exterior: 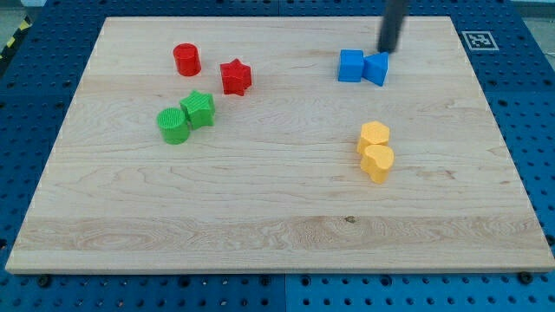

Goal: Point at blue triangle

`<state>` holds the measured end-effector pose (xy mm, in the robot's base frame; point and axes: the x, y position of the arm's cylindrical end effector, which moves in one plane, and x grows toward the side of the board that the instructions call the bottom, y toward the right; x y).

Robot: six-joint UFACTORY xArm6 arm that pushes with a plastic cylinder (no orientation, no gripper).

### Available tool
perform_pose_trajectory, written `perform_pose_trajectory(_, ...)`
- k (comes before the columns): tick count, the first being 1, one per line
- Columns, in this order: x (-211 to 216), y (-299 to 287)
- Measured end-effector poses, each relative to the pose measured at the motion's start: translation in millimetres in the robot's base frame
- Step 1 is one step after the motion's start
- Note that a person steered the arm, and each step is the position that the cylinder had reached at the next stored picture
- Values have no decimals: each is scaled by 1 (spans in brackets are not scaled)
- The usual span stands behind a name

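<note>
The blue triangle (377, 68) lies near the view's top right on the wooden board (277, 217), touching a blue cube (350, 66) on its left. My tip (386, 50) is the lower end of the dark rod that comes down from the view's top edge. It stands just above the blue triangle's top edge, very close to it or touching it.
A red cylinder (186, 60) and a red star (235, 77) sit at the upper left. A green cylinder (173, 126) and a green star (199, 110) touch below them. Two yellow blocks (375, 137) (378, 162) touch at right of centre.
</note>
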<state>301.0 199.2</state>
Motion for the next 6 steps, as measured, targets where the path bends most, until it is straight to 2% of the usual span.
perform_pose_trajectory(1,10,18)
perform_pose_trajectory(6,18,-27)
